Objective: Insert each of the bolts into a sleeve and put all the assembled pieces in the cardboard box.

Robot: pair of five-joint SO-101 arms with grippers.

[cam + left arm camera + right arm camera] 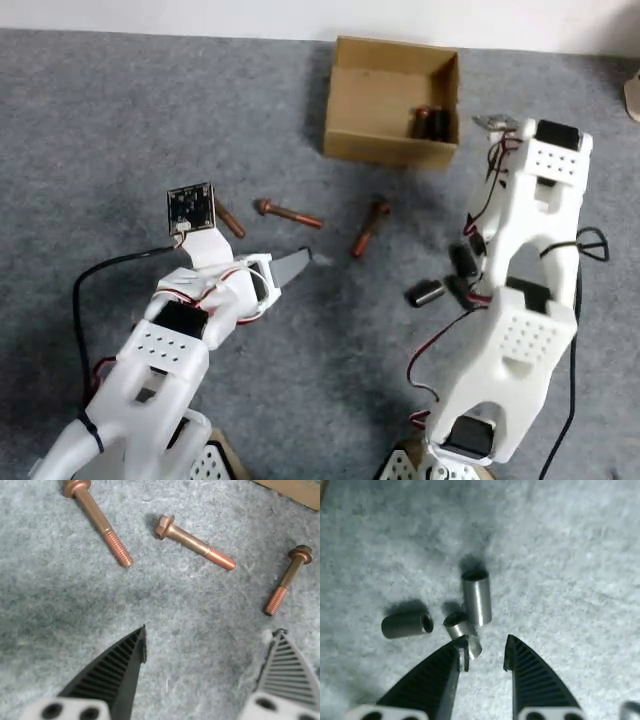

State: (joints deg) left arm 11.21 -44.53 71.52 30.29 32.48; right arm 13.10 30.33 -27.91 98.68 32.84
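Matt, fuzzy, felt-like cloth point(100, 150) covers the table. The cardboard box point(385, 148) is plain matt paperboard. Near the box lie three bolts point(97, 522) point(194, 542) point(287, 580) of copper-toned metal with smooth shanks and ridged threads. Further from the box, three sleeves point(476, 597) point(406, 624) point(470, 637) are smooth grey metal with a dull sheen. Both arms point(170, 350) point(520, 330) are matt white plastic. The left gripper point(212, 630) has ribbed plastic fingers point(115, 670).

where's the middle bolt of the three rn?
High view: the middle bolt lies on the carpet between the left bolt and the right bolt, short of the cardboard box. Left wrist view: just ahead of the open left gripper.
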